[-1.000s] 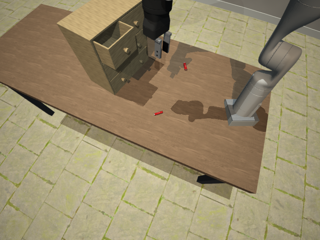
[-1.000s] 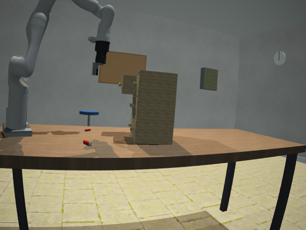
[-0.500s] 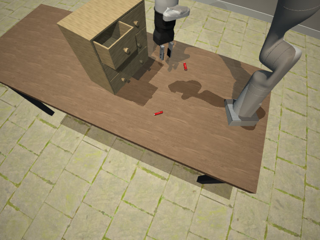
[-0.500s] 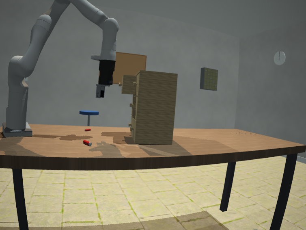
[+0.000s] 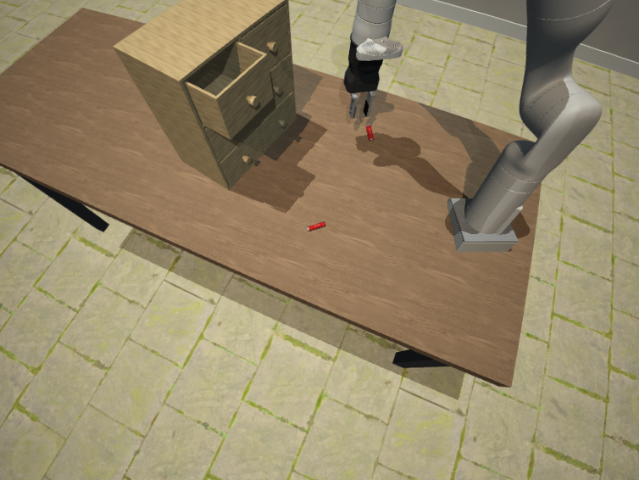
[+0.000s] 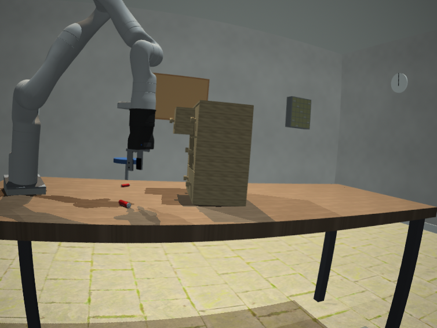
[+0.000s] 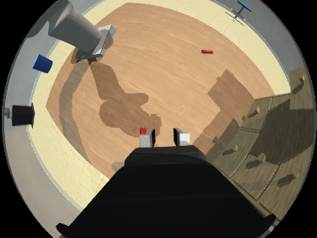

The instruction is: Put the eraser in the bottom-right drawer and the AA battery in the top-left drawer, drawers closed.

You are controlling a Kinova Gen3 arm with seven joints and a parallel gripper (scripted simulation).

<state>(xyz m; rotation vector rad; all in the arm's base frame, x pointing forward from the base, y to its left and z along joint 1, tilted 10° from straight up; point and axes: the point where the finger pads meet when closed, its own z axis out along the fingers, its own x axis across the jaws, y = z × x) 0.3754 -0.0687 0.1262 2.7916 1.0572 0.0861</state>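
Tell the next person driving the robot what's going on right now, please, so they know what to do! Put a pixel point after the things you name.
Gripper point(image 5: 359, 115) point(image 6: 134, 169) point(image 7: 163, 134): partly open, holding nothing, above the table point(image 5: 413, 289) point(image 6: 299, 192) point(image 7: 169, 76).
Things: two red batteries lie on the table, the near battery point(image 5: 369, 132) point(image 6: 124, 203) point(image 7: 143, 131) by the gripper and the far battery point(image 5: 315, 226) point(image 6: 125, 185) point(image 7: 207, 51). I can't tell which is the AA. No eraser is in sight.
Done: the top-left drawer point(image 5: 235, 110) point(image 6: 183, 120) point(image 7: 296, 76) is pulled out.
Left: put the AA in there and push it shut. The eraser belongs bottom-right; I can't tell whether it's already inside.
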